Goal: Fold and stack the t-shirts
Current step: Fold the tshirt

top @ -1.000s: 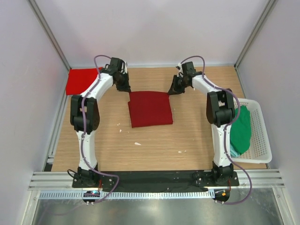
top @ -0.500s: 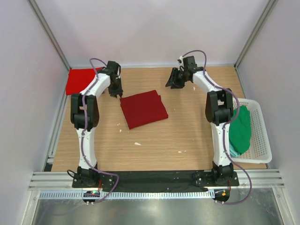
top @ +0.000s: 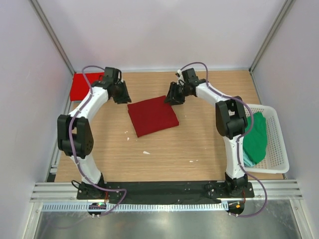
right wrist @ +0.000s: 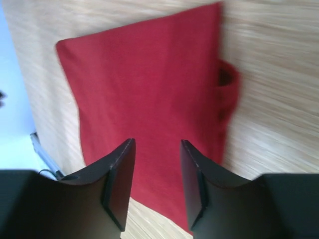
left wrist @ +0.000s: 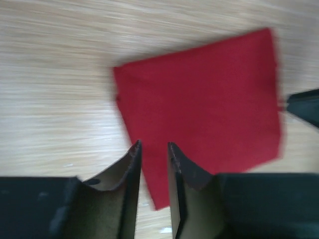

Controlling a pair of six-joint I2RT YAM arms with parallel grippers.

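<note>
The dark maroon red t-shirt (top: 152,116), folded into a flat square of soft cloth, lies near the middle of the light wooden table (top: 199,144), turned a little askew to the table edges. In my right wrist view the same shirt (right wrist: 149,99) shows a small fold of cloth poking out along one side.

My left gripper (top: 121,94) sits near the shirt's far left corner. Through its wrist camera I see the left gripper (left wrist: 153,145) with its fingers only a narrow gap apart and nothing caught between them, the maroon cloth (left wrist: 199,99) lying below. My right gripper (top: 172,97) is at the shirt's far right corner. Seen from its own wrist, the right gripper (right wrist: 157,142) is parted wider and is also empty. Neither one touches the cloth.

Further out, a brighter red folded t-shirt (top: 85,85) lies in the far left corner of the table. On the right side, a white plastic slatted basket (top: 279,149) holds a crumpled green t-shirt (top: 256,137), with a bit of teal t-shirt (top: 247,158) showing beneath it. A few small white scraps (top: 146,152) are scattered on the wood nearer to me.
</note>
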